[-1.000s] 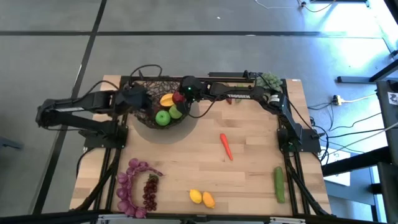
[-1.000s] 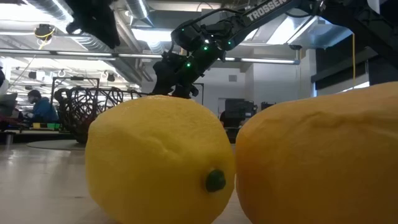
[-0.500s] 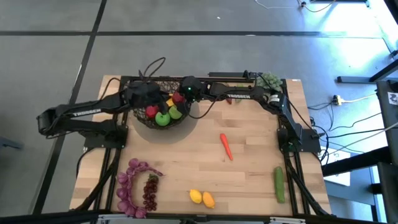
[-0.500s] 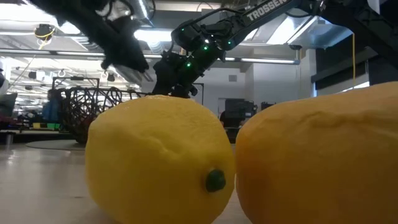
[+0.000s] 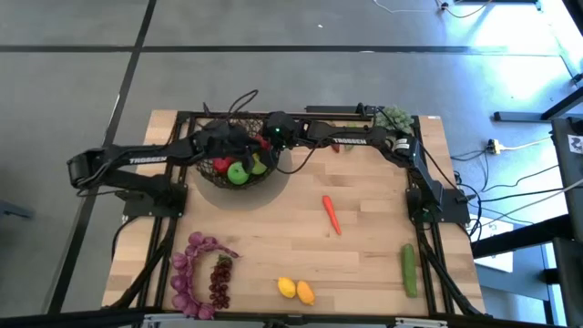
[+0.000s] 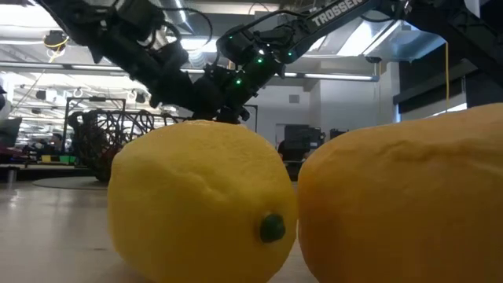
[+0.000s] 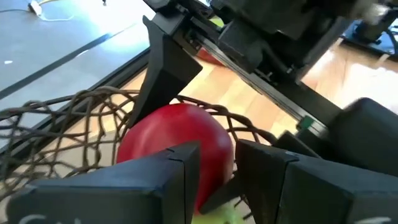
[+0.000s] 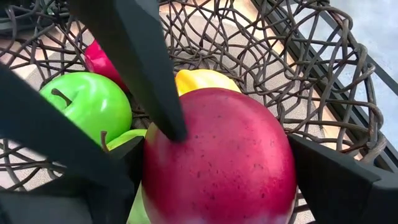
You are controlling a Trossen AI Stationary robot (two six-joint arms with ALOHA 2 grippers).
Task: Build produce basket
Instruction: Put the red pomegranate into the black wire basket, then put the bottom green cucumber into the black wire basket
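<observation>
Over the basket near the far-left part of the table, the right gripper has its fingers clamped on a red pomegranate, holding it just above the fruit inside; the left gripper reaches in from the left, right beside it, and whether its fingers grip anything I cannot tell, though one tip touches the pomegranate's skin. Already in the basket: a green apple, a yellow piece, a red pepper and another green bit. Judged about half done. Left on the table: carrot mid-table, cucumber near the right edge, two lemons at the near edge, purple grapes at the near-left corner. A pale-green bushy clump sits at the far-right corner. Main obstruction: both arms crowd the same basket mouth, so releasing the pomegranate risks a knock between grippers. In the low view the lemons block most of the scene.
</observation>
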